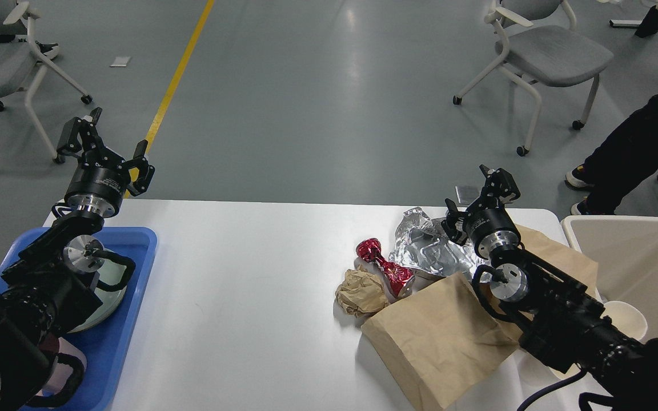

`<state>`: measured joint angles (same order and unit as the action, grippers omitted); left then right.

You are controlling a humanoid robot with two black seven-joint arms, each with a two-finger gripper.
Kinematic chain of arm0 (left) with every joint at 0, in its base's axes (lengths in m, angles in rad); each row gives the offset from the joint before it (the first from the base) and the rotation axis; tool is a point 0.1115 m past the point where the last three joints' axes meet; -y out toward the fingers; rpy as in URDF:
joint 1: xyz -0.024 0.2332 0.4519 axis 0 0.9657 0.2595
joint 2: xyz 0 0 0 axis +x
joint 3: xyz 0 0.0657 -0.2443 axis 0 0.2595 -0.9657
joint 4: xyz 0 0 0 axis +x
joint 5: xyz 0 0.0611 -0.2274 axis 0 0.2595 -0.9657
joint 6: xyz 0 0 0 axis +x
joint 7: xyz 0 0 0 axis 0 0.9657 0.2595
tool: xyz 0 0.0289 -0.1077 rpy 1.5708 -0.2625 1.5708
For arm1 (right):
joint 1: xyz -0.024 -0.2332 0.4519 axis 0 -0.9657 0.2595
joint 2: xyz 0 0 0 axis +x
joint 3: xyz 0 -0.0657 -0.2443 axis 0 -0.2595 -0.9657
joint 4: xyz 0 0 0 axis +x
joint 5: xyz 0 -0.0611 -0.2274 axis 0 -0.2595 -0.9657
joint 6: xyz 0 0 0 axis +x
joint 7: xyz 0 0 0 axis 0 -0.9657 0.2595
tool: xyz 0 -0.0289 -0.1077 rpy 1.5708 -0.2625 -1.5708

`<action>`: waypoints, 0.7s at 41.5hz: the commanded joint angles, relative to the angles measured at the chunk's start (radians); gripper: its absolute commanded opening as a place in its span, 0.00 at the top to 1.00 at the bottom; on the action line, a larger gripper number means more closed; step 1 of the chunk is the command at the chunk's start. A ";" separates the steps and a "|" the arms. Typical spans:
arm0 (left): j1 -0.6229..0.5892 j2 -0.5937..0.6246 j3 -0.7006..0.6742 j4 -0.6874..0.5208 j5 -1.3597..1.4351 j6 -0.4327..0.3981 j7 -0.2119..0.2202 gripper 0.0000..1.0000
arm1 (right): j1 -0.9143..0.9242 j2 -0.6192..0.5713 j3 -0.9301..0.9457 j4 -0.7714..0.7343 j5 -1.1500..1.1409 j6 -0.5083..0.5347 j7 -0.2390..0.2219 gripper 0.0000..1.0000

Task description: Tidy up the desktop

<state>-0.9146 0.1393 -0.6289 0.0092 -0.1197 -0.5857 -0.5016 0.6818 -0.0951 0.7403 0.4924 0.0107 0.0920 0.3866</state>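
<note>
Right hand (473, 196) open, empty, poised over foil (427, 246) at counter's (237, 297) right end. Left hand (105, 146) open, raised above tray (135, 274). Suggested: descend onto foil's raised crumple, pinch there, avoid red wrapper (387, 267) and paper ball (361, 292). Bag (437, 331) lay partly beneath arm; bin (637, 262) cropped at frame edge.
</note>
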 commanded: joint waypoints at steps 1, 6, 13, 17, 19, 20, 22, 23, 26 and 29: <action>-0.004 0.002 0.000 0.000 0.000 0.000 0.000 0.03 | -0.001 0.000 0.001 0.000 0.000 0.000 0.000 0.00; 0.011 -0.004 0.002 0.000 0.000 -0.003 0.000 0.03 | 0.001 0.000 0.001 0.000 0.000 0.000 0.000 0.00; 0.051 -0.014 0.001 0.000 0.000 -0.013 0.002 0.03 | -0.001 0.000 0.001 0.000 0.000 0.000 0.000 0.00; 0.065 -0.018 0.000 0.000 0.000 -0.013 -0.005 0.03 | -0.001 0.000 0.001 0.000 0.000 0.000 0.000 0.00; 0.069 -0.017 0.000 0.000 0.000 -0.013 -0.005 0.03 | 0.001 0.000 0.001 0.000 0.000 0.000 0.000 0.00; 0.069 -0.017 0.000 0.000 0.000 -0.014 -0.005 0.03 | -0.001 0.000 0.001 -0.002 0.000 0.000 0.000 0.00; 0.069 -0.018 0.000 0.000 0.000 -0.014 -0.006 0.03 | 0.001 0.000 -0.001 0.000 0.000 0.000 0.000 0.00; 0.069 -0.020 0.000 0.000 0.000 -0.014 -0.008 0.03 | 0.001 0.000 0.001 0.000 0.000 0.000 0.000 0.00; 0.069 -0.020 0.000 0.000 0.000 -0.016 -0.015 0.03 | 0.001 0.000 -0.001 0.000 0.000 0.000 0.000 0.00; 0.069 -0.020 0.000 0.000 0.000 -0.020 -0.029 0.03 | 0.001 0.000 0.001 0.000 0.000 0.000 0.000 0.00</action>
<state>-0.8454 0.1198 -0.6291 0.0092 -0.1197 -0.6004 -0.5136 0.6819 -0.0951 0.7401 0.4924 0.0107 0.0920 0.3865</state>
